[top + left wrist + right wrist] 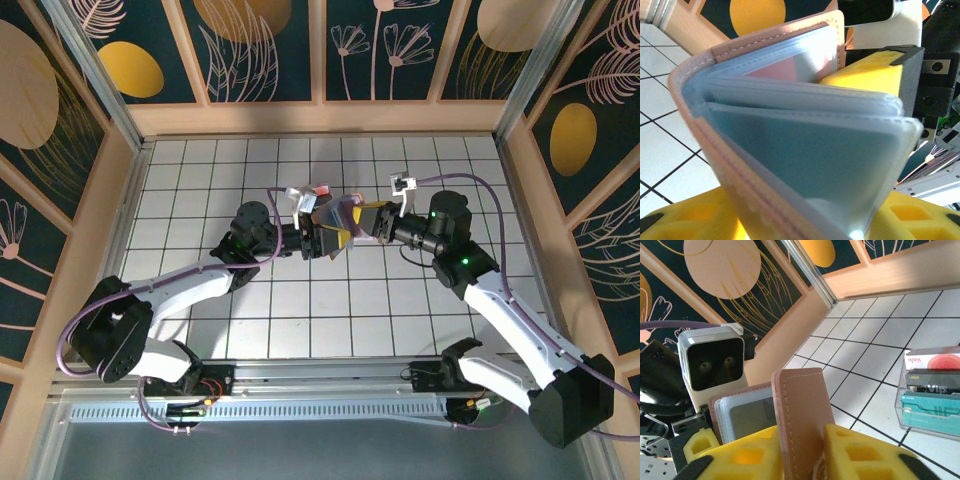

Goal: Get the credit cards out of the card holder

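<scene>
The card holder hangs open above the middle of the table between both arms. Its pinkish-tan cover and clear grey-blue sleeves fan out in the left wrist view. My left gripper has its yellow fingers on either side of the holder's lower part and is part open. My right gripper is shut on one tan cover flap, pinching it between yellow pads. No credit cards sit inside the sleeves.
A clear case holding teal, black and red cards lies on the white tiled table, just behind the grippers. Wooden walls ring the table. The left wrist camera faces the right wrist view closely.
</scene>
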### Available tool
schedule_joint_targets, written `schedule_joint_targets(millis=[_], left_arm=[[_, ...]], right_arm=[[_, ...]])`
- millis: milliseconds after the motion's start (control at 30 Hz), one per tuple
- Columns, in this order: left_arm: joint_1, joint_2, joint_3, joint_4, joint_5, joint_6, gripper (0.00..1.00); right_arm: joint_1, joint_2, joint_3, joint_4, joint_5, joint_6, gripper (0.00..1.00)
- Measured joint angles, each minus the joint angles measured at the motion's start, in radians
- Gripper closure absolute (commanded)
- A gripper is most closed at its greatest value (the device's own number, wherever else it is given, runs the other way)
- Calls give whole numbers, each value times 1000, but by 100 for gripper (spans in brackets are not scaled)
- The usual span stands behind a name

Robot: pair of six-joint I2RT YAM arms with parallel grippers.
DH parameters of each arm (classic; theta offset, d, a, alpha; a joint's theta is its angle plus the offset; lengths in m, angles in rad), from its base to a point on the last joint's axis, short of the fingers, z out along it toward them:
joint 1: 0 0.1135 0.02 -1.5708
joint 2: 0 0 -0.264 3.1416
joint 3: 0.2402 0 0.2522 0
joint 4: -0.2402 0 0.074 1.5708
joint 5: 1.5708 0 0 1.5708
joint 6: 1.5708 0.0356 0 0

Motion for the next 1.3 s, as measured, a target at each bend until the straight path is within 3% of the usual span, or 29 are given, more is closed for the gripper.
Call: schedule_joint_targets(millis=[267,400,567,800,900,967,1067,1133,1300], left_arm=[[0,-2,0,13,-1,-8,51],[0,-3,0,32,0,-23,32],[-2,-4,2,58,0,-46,12],[-2,3,14,74,-3,-57,14],[-2,6,22,57,-10,-57,26],[-2,8,29,29,-24,-53,44],[-2,14,39,-9,-52,-47,63],[-1,19,42,-29,-67,-39,76],[3,23,41,-39,-86,-47,90]], right_arm=[[-6,-10,0,12,-12,9,78],[-19,-21,-2,15,-6,27,98],[-23,-25,-5,10,-11,27,100],[-23,-26,-6,3,-14,26,100],[-22,-31,-7,-11,-3,26,100],[-22,-37,-6,-24,4,26,100],[-22,-48,-7,-31,13,26,98],[-23,-55,-7,-34,20,26,89],[-32,-61,-6,-35,14,27,85]])
